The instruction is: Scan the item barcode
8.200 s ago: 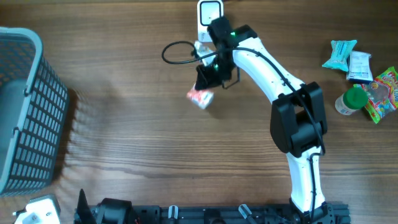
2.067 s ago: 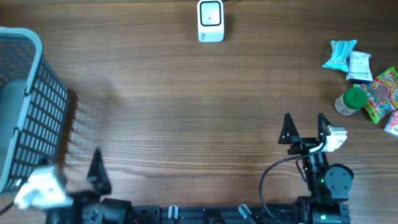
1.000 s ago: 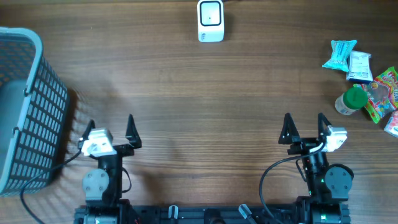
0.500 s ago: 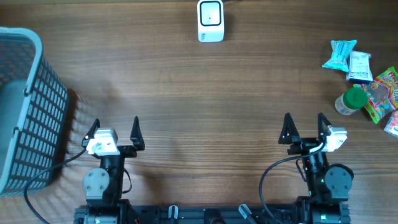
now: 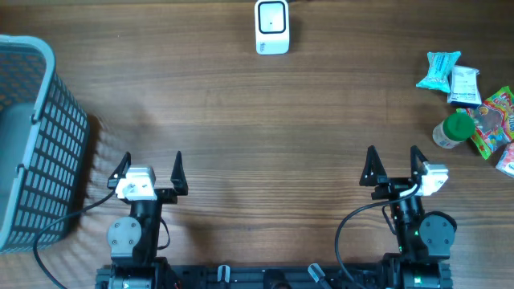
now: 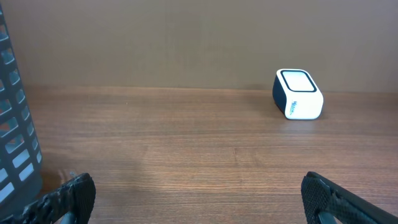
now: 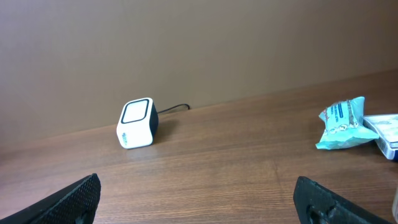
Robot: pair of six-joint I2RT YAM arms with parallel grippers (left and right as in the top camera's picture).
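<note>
The white barcode scanner [image 5: 271, 26] stands at the far middle of the table; it also shows in the left wrist view [image 6: 298, 102] and the right wrist view [image 7: 137, 122]. A pile of packaged items [image 5: 474, 104] lies at the right edge, with a teal packet [image 7: 341, 122] farthest away. My left gripper [image 5: 148, 166] rests at the near left, open and empty, its fingertips [image 6: 71, 194] wide apart. At the near right my right gripper [image 5: 393, 160] is also open, with nothing between its fingertips [image 7: 81, 196].
A grey mesh basket [image 5: 32, 144] stands at the left edge, its wall [image 6: 12, 143] close to my left gripper. A green-capped bottle [image 5: 456, 128] sits in the item pile. The scanner's black cable [image 7: 174, 108] runs off behind it.
The left gripper has moved forward and a little to the right and come down over the last few seconds and settled. The right arm has moved back to the near right, risen and opened its gripper.
</note>
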